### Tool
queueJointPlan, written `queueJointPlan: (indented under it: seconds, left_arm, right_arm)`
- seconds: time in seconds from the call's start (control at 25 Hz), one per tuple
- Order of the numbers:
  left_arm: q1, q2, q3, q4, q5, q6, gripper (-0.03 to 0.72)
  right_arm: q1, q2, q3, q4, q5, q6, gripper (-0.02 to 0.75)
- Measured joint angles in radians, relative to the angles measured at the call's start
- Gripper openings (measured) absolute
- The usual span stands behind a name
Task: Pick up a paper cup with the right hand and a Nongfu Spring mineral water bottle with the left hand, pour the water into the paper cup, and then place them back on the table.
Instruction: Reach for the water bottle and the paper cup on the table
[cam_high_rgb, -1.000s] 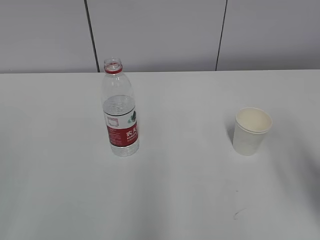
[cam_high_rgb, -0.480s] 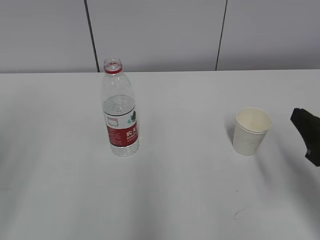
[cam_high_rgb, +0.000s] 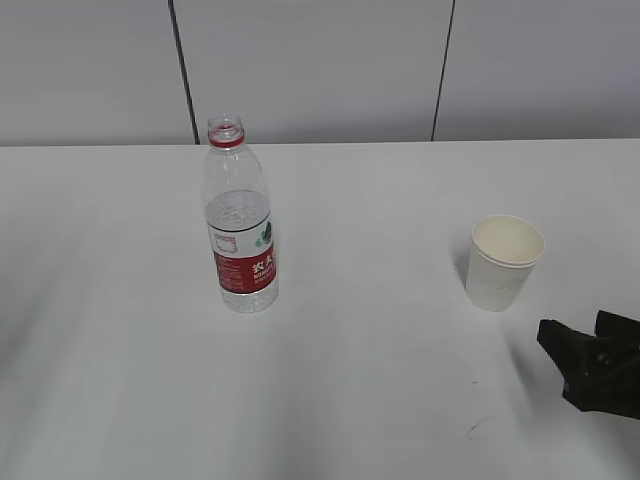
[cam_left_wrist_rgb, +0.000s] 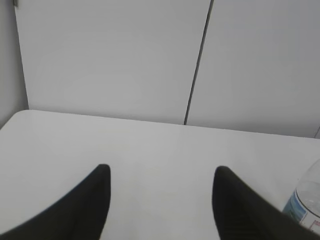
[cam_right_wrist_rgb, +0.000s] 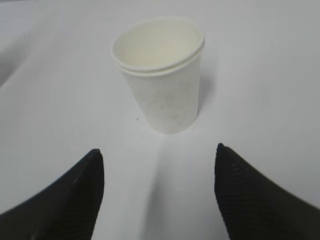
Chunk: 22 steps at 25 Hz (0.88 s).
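The Nongfu Spring mineral water bottle (cam_high_rgb: 240, 225) stands upright and capless on the white table (cam_high_rgb: 360, 380), left of centre, partly filled with water (cam_high_rgb: 238, 208). Its edge shows at the right border of the left wrist view (cam_left_wrist_rgb: 309, 200). The white paper cup (cam_high_rgb: 503, 262) stands upright and empty at the right. My right gripper (cam_high_rgb: 580, 340) is open, low at the right edge, just in front and right of the cup. In the right wrist view the cup (cam_right_wrist_rgb: 162, 75) stands ahead of the open gripper (cam_right_wrist_rgb: 157, 155). My left gripper (cam_left_wrist_rgb: 160, 172) is open and empty, out of the exterior view.
A grey panelled wall (cam_high_rgb: 320, 60) with dark vertical seams runs along the table's far edge. The table's far left corner shows in the left wrist view (cam_left_wrist_rgb: 20, 117).
My right gripper came in from the right edge and moved down toward the front, ending just in front and right of the cup. The bottle and cup have not moved.
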Motion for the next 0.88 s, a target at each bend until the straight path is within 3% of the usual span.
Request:
queueJointPlan:
  seconds: [0.32,0.6,0.88]
  left_arm:
    - [0.0,0.0,0.001,0.033,0.02,0.0,0.393]
    - [0.0,0.0,0.001,-0.009,0.12,0.003,0.393]
    - [-0.001,0.0,0.011,-0.01,0.099,0.03,0.393]
  right_arm:
    - [0.0,0.056,0.0,-0.007,-0.007,0.001,0.511]
    - [0.0,0.057,0.0,-0.001,-0.011,0.001,0.512]
    - [0.0,0.057,0.0,-0.001,-0.012,0.004,0.511]
